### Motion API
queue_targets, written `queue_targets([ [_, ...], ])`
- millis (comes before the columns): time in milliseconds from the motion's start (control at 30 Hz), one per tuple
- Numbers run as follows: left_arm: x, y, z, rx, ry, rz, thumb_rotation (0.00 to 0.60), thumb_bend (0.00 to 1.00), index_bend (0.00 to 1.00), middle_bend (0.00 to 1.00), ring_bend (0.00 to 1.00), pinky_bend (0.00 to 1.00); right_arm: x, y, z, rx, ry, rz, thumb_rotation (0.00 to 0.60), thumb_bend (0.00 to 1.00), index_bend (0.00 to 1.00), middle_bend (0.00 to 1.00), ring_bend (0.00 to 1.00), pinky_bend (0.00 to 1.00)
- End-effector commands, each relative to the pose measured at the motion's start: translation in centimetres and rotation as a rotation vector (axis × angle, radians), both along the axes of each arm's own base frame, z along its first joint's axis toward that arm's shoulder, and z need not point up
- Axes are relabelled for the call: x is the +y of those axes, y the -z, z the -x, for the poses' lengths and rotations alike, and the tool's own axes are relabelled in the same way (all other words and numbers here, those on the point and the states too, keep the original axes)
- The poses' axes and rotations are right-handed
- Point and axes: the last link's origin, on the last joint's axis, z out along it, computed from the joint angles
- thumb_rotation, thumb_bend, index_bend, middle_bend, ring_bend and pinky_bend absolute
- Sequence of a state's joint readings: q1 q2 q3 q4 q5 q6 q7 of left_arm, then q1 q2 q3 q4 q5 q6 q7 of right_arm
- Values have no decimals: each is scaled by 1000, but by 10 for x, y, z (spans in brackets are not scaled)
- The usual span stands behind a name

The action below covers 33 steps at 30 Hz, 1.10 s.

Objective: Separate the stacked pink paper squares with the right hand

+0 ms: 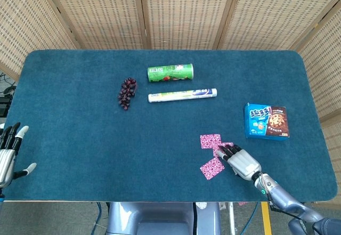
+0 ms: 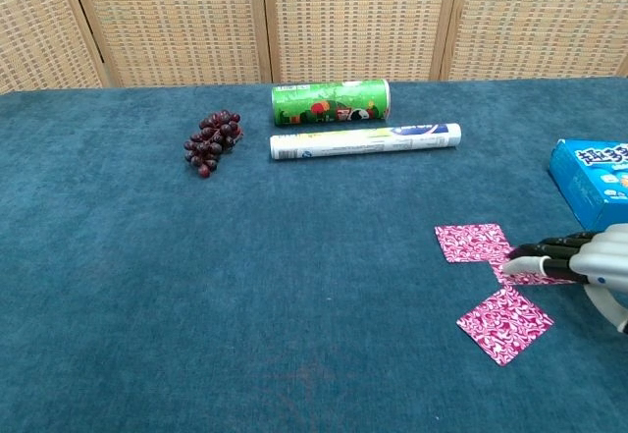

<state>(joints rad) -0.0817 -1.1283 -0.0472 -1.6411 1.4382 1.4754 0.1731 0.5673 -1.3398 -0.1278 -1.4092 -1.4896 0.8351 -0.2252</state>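
Three pink paper squares lie on the blue table cloth near the front right: one flat square sits furthest back, a second square lies nearest the front edge, and a third square rests between them, partly covered. The back square and the middle one meet at a corner, while the front one lies just apart from both. The right hand reaches in from the right with its dark fingertips laid flat on the middle square, pressing it to the cloth; nothing is lifted or pinched. To its right stands a blue cookie box. Further back, near the table's middle, a white tube lies on its side, with a green can just behind it and a bunch of dark grapes to their left. The left hand rests at the far left edge with fingers spread, holding nothing.
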Motion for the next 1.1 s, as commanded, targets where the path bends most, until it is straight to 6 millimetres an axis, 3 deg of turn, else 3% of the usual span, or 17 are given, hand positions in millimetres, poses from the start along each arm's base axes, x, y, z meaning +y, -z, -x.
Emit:
queue_targets([
  [33, 0, 0, 0, 0, 0, -1, 600, 130, 71, 0, 0, 0, 1, -3, 5, 5, 8, 4, 600, 1000, 0, 55, 0, 125],
  [433, 0, 0, 0, 3, -1, -3, 600, 131, 71, 0, 0, 0, 7, -23, 25, 37, 37, 16, 600, 1000, 0, 55, 0, 125],
  [667, 0, 0, 0, 2, 0, -2, 600, 131, 71, 0, 0, 0, 7, -35, 23, -6, 39, 42, 600, 990, 0, 7, 0, 125],
  [733, 0, 0, 0, 2, 0, -2, 600, 131, 71, 0, 0, 0, 5, -39, 19, -40, 37, 62, 600, 851, 0, 0, 0, 125],
  [800, 0, 0, 0, 2, 0, -1, 600, 131, 71, 0, 0, 0, -6, -50, 2, -129, -5, 156, 600, 562, 0, 0, 0, 125],
  [867, 0, 0, 0, 2, 0, -1, 600, 131, 71, 0, 0, 0, -10, -55, -5, -162, -21, 192, 600, 337, 0, 0, 0, 125],
  [1000, 0, 0, 0, 1, -1, 0, 600, 130, 71, 0, 0, 0, -28, -62, -24, -204, -59, 269, 600, 89, 27, 0, 0, 122],
  [1100, 0, 0, -1, 0, -1, 1, 600, 130, 71, 0, 0, 0, -38, -60, -34, -202, -70, 294, 600, 4, 79, 0, 0, 89],
])
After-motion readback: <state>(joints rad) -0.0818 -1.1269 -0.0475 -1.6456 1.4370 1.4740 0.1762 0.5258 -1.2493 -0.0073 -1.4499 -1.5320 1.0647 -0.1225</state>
